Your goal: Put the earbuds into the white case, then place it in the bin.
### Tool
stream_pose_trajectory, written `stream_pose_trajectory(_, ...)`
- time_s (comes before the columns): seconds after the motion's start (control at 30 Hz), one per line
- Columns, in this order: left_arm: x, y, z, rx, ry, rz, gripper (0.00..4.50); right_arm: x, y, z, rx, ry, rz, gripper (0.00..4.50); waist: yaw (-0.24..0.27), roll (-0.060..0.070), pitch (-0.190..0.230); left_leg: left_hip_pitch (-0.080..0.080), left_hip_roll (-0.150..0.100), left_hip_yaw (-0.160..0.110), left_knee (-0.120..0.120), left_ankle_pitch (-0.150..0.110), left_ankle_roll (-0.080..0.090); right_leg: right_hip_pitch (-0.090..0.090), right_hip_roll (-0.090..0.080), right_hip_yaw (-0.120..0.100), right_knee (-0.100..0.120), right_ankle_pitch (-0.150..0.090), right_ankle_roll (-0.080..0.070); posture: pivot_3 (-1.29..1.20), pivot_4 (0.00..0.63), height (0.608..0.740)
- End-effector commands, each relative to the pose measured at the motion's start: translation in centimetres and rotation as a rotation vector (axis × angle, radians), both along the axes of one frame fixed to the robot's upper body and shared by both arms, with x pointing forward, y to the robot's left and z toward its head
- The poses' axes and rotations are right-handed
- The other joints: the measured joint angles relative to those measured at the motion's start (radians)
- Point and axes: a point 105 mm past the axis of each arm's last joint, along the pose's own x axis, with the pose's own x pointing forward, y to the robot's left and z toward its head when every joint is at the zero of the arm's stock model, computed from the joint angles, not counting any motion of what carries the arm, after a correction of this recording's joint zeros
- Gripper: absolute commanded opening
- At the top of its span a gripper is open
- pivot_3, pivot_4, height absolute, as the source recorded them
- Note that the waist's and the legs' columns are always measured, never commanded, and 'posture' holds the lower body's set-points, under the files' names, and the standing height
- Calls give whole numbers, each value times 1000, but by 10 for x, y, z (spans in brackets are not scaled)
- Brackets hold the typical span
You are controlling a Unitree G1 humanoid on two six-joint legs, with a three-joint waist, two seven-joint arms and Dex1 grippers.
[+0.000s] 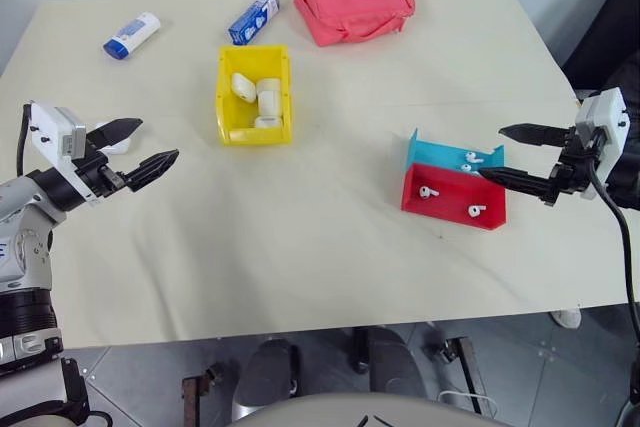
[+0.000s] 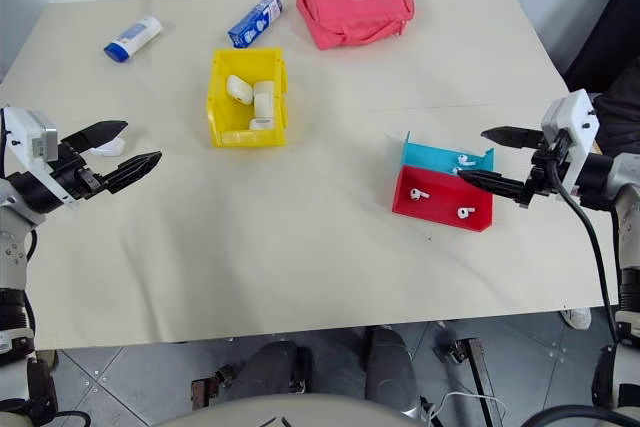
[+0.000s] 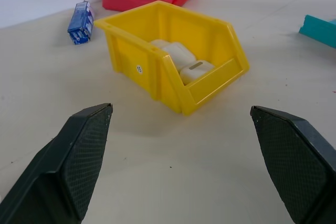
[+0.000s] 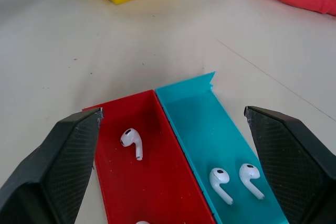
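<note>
- Four earbuds (image 4: 132, 141) lie loose in two shallow trays: two in the red tray (image 1: 452, 197) and two in the teal tray (image 1: 440, 153) that touches it on its far side.
- Several white cases (image 1: 270, 97) sit inside the yellow bin (image 1: 224, 107), which stands on the bench (image 1: 320, 247) to the left of the trays and well apart from them.
- The right gripper (image 1: 510, 154) hovers just beside the trays, its fingers (image 4: 68, 161) spread wide and holding nothing.
- The left gripper (image 1: 140, 147) hangs over the bench's left side, aimed toward the bin, fingers (image 3: 79, 156) equally wide and empty.
- Beyond the bin lie a pink pouch (image 1: 353, 2), a small blue carton (image 1: 254, 17) and a white-and-blue tube (image 1: 132, 35).
</note>
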Motion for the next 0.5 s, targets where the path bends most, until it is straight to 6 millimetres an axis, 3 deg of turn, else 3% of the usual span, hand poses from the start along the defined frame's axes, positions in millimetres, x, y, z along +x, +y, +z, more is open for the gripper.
stream_pose_trajectory(0.03,1,-2,13,26,-59,-9,4472,-4,-1,18,-3,-56,8,4500,-1,0,0,0,0,0,0,0,0,0,0,0,0,0,0,0,150,740)
stream_pose_trajectory(0.33,3,0,10,19,-58,40,4472,-3,-2,18,-5,-57,6,4500,-1,0,0,0,0,0,0,0,0,0,0,0,0,0,0,0,150,740)
stream_pose_trajectory(0.5,-5,38,4,72,-8,229,4472,-2,-1,20,-9,-57,18,4500,-2,1,1,0,1,0,0,0,-1,0,0,0,0,0,0,0,150,740)
